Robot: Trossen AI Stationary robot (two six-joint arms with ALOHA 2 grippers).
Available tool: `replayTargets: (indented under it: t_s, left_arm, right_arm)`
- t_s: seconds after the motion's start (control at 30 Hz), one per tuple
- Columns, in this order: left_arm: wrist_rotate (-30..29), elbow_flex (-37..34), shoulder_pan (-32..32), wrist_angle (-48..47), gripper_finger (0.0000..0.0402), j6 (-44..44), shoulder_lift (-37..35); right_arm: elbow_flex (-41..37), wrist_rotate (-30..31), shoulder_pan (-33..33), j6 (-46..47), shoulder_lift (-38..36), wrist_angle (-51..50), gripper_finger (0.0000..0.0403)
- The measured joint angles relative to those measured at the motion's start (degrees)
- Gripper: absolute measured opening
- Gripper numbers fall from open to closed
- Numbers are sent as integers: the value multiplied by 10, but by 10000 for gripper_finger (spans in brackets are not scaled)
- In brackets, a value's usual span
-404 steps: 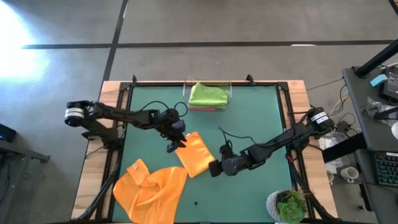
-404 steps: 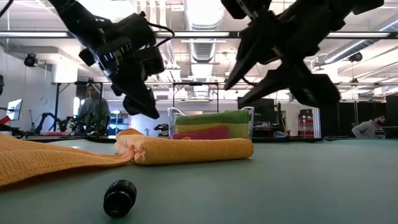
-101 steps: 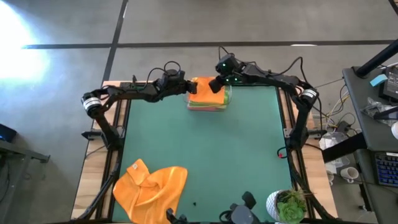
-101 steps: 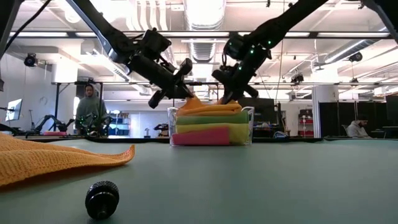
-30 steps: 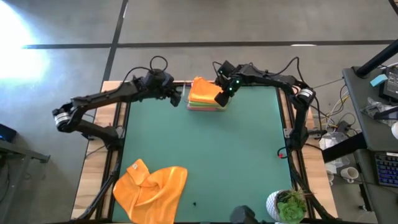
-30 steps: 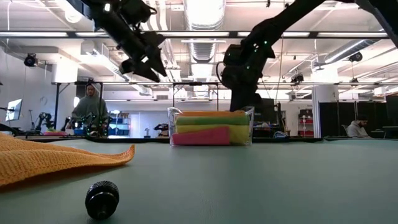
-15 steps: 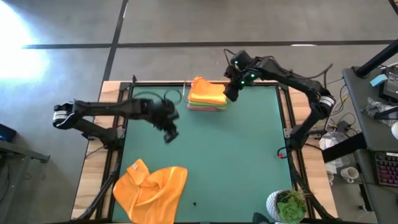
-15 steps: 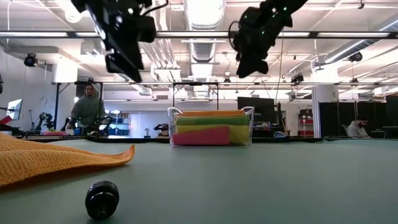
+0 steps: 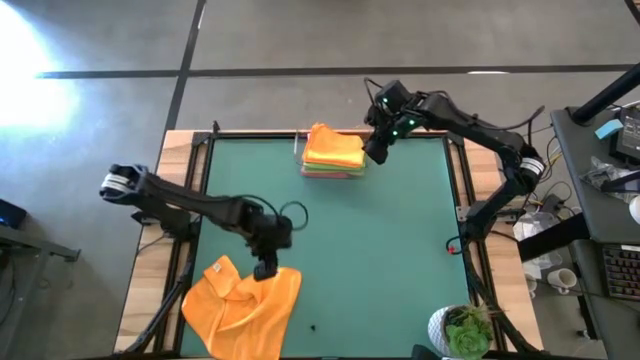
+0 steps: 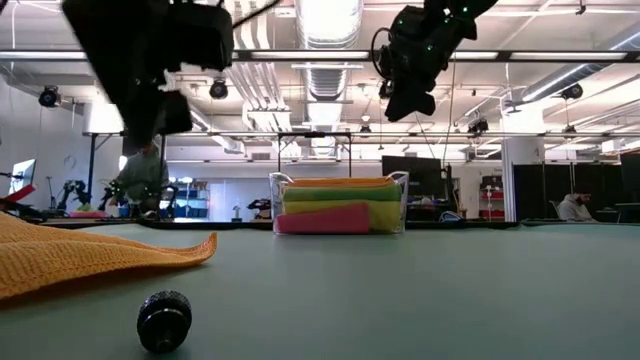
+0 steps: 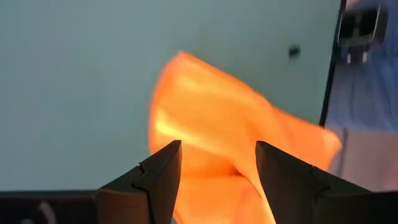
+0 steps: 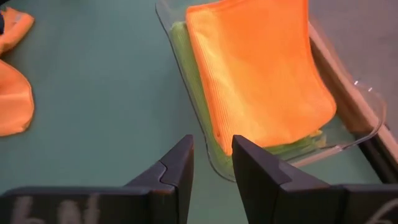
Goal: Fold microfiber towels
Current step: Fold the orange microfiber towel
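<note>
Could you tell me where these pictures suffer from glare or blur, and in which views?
High view: strong glare whitens the floor at the upper left. Low view: bright ceiling lights behind, and the left gripper is a dark motion-blurred silhouette. Left wrist view: the loose orange towel is soft and smeared. Right wrist view: the folded orange towel is crisp.

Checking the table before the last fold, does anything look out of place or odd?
A small black round knob-like part lies loose on the green mat near the front edge, beside the crumpled orange microfiber towel. It belongs to no towel. The stack in the clear plastic tray looks tidy.
</note>
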Motion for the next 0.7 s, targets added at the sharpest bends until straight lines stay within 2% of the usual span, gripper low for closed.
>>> replayTargets:
  t_s: [0.2,0.47,0.7]
  left_arm:
    - [96,0,-20,35,189,6,68]
    - [104,-2,-13,64,189,88,115]
    - [121,-23,-1,70,189,154,122]
  right_arm:
    - [-33,0,0,-1,0,0,100]
    - [-78,0,0,4,0,-1,100]
    - [-91,0,0,28,-1,-4,100]
